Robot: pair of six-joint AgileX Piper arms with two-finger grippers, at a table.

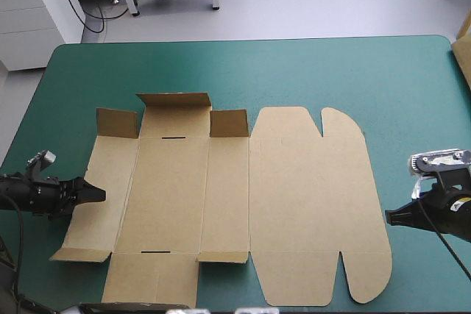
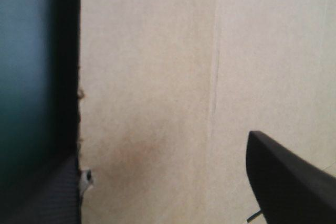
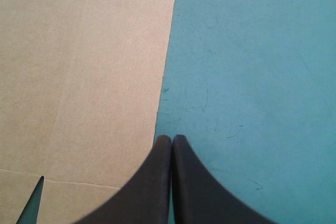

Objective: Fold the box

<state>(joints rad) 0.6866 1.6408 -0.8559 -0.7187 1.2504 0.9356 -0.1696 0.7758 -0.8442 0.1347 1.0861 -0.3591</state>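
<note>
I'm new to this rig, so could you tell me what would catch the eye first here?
The brown box lies mostly flat across the teal-green cover, small flaps raised around its left half. The open left gripper sits at its left edge; the shut right gripper points at its right edge.

No text, label, brand or number was readable; flat brown cardboard box (image 1: 294, 204) and teal-green cover (image 1: 294, 71) were plain.

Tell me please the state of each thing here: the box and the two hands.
box: unfolded sheet, mostly flat, small flaps of its left part raised.
left hand: open, fingers apart at the box's left edge.
right hand: shut, tip at the box's right edge.
</note>
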